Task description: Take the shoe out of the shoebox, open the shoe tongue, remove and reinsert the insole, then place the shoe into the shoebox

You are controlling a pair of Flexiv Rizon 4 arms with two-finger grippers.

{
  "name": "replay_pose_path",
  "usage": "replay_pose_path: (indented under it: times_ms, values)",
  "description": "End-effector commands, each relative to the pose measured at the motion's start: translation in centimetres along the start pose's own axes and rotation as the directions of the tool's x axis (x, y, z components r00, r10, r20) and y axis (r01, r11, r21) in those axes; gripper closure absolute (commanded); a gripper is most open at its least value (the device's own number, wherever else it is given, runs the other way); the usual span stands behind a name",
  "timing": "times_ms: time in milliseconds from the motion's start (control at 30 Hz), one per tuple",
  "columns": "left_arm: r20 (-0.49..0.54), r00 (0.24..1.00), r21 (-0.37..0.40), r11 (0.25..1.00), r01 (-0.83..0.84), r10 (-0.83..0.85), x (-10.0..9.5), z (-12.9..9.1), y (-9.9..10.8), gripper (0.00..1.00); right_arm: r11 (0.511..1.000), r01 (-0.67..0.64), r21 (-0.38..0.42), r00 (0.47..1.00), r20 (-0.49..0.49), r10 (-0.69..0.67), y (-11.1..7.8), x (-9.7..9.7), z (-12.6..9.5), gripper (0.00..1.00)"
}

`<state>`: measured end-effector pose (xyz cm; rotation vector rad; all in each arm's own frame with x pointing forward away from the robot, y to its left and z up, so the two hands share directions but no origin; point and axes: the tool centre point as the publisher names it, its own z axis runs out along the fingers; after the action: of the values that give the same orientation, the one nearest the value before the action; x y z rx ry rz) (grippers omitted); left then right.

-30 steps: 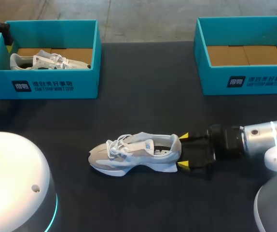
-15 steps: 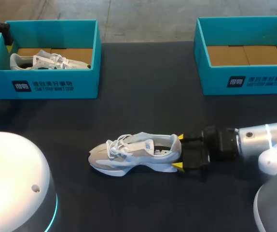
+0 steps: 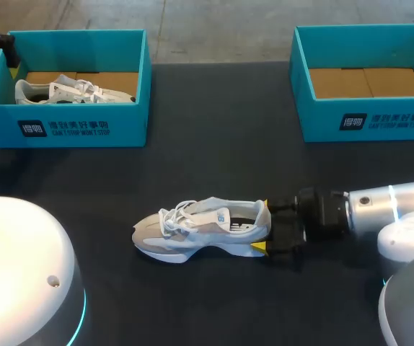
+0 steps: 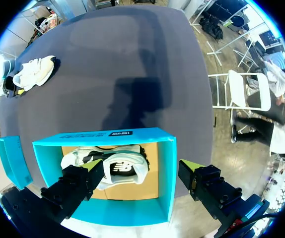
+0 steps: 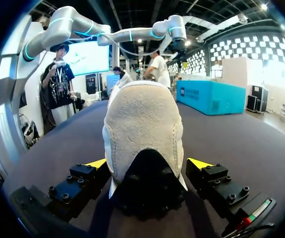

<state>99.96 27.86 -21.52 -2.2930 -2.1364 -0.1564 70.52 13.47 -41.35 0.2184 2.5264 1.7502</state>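
Dark table (image 3: 214, 144), head view: shoe (image 3: 200, 229) out of the box, near centre. Left wrist — left gripper (image 4: 141, 168) gaping above the far-left shoebox (image 4: 103, 135). Right wrist — right gripper (image 5: 147, 162), fingers parted, astride the heel; tongue, insole, reboxing remain

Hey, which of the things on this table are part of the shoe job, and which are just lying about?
In the job: shoe on the table; right gripper at its heel; empty shoebox, probably.
Lying about, it seems: second shoe, in the other shoebox.
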Motion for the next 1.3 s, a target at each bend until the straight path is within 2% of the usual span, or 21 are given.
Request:
replay_pose_path:
  times_ms: [33, 467, 1300]
  values:
    - [-0.002, 1.0, -0.003, 1.0, 0.0, 0.0, 0.0, -0.1, -0.1, 0.0, 1.0, -0.002, 0.004, 1.0, -0.008, 0.002, 0.1, -0.4, 0.9, 0.0]
    - [-0.002, 1.0, -0.003, 1.0, 0.0, 0.0, 0.0, -0.1, -0.1, 0.0, 1.0, 0.009, -0.018, 0.999, -0.034, -0.01, -0.1, -0.1, 2.3, 0.0]
    - [-0.002, 1.0, -0.003, 1.0, 0.0, 0.0, 0.0, -0.1, -0.1, 0.0, 0.998, 0.022, -0.051, 0.998, -0.054, -0.025, 0.0, 0.1, 3.2, 0.0]
